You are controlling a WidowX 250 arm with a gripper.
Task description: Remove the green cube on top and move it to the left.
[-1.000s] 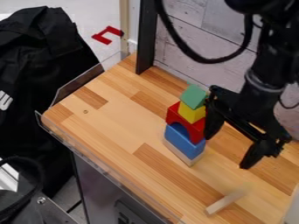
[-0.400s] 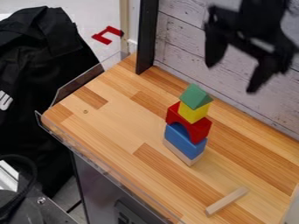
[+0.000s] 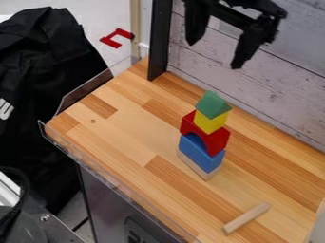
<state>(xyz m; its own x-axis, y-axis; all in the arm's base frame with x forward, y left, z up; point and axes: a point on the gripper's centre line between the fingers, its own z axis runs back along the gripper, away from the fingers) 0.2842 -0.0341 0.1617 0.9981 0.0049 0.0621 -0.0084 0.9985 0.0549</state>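
Observation:
The black gripper hangs high at the top of the view, above the stack, its two fingers wide apart with nothing between them. A green triangular block tops the stack, resting on a yellow block. Under the yellow one sits a red arch block, then a blue rectangular block, with a plain wooden block at the bottom on the table.
The wooden table has a clear plastic guard along its front-left edge. A loose wooden stick lies at the lower right. A black post stands at the back edge, beside the plank wall.
From beside the stack on the right, the gripper has risen and then shifted left and up, staying open. The blocks stand as before.

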